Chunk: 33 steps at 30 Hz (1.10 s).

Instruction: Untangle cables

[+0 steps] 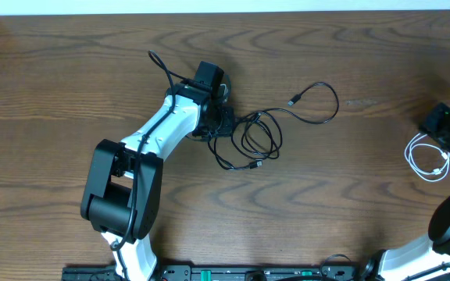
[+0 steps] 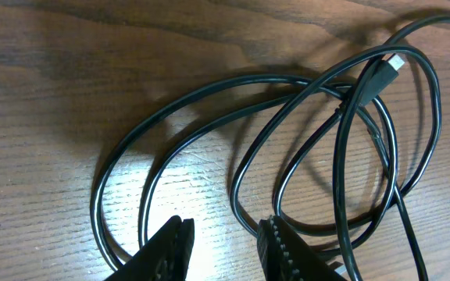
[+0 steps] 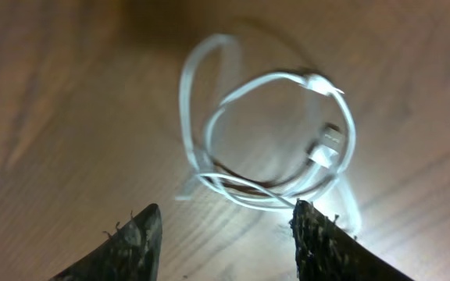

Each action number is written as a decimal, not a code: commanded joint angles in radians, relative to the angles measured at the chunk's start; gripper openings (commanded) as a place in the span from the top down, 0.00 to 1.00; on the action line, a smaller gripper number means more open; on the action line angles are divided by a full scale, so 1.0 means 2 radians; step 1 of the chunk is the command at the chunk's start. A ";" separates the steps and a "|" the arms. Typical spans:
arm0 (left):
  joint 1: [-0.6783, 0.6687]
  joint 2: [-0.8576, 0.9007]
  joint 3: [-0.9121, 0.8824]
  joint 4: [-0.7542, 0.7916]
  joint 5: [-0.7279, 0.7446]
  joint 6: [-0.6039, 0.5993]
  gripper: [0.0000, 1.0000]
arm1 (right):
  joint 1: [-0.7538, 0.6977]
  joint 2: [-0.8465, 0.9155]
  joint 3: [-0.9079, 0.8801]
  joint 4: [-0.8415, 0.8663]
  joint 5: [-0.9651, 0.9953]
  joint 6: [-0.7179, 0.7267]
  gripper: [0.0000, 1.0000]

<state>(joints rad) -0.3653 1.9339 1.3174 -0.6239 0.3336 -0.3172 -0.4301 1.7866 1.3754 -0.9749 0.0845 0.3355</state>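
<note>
Two black cables (image 1: 264,114) lie looped over each other at mid-table. One small plug (image 1: 294,101) reaches out to the right. My left gripper (image 1: 223,125) sits at the loops' left edge. In the left wrist view it (image 2: 225,234) is open, with bare wood between its fingers and black cable loops (image 2: 272,76) passing outside both; a plug (image 2: 375,78) lies beyond. The white cable (image 1: 410,154) is coiled apart at the far right. My right gripper (image 1: 446,131) hovers over it. In the right wrist view it (image 3: 226,215) is open, with the white coil (image 3: 324,148) just beyond its tips.
The wooden table (image 1: 69,70) runs to a pale back edge (image 1: 225,6). The left arm's white links (image 1: 158,133) stretch from the front left toward the black tangle. The right arm's base (image 1: 444,234) stands at the front right corner.
</note>
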 commanded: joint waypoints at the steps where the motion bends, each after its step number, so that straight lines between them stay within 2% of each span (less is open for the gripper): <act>1: 0.001 0.007 -0.002 -0.002 -0.007 0.001 0.67 | 0.022 -0.004 0.003 0.009 0.022 -0.029 0.57; 4: 0.001 0.007 -0.002 -0.002 -0.006 0.001 0.67 | 0.038 -0.004 -0.015 0.025 0.022 -0.032 0.60; 11: 0.001 0.007 -0.002 -0.002 -0.007 0.001 0.67 | 0.038 -0.004 -0.074 0.071 0.023 -0.032 0.57; 18: 0.001 0.007 -0.002 -0.002 -0.007 0.001 0.67 | 0.035 -0.004 -0.137 0.122 0.042 -0.032 0.66; 22: 0.001 0.007 -0.002 -0.002 -0.007 0.001 0.67 | 0.035 -0.004 -0.178 0.169 0.072 -0.032 0.66; 24: 0.001 0.007 -0.002 -0.002 -0.007 0.001 0.67 | 0.035 -0.004 -0.201 0.203 0.073 -0.032 0.61; 26: 0.001 0.007 -0.002 -0.002 -0.007 0.001 0.67 | 0.035 -0.004 -0.222 0.237 0.071 -0.032 0.61; 28: 0.001 0.007 -0.002 -0.002 -0.007 0.001 0.67 | 0.035 -0.004 -0.242 0.276 0.071 -0.032 0.75; 30: 0.001 0.007 -0.002 -0.002 -0.007 0.001 0.67 | 0.035 -0.004 -0.260 0.318 0.071 -0.031 0.99; 33: 0.001 0.007 -0.002 -0.001 -0.007 0.001 0.67 | 0.031 -0.004 -0.281 0.385 0.067 -0.026 0.99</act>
<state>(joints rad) -0.3653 1.9339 1.3174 -0.6239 0.3336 -0.3172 -0.3561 1.7638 0.8738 -0.2684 0.2165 0.2756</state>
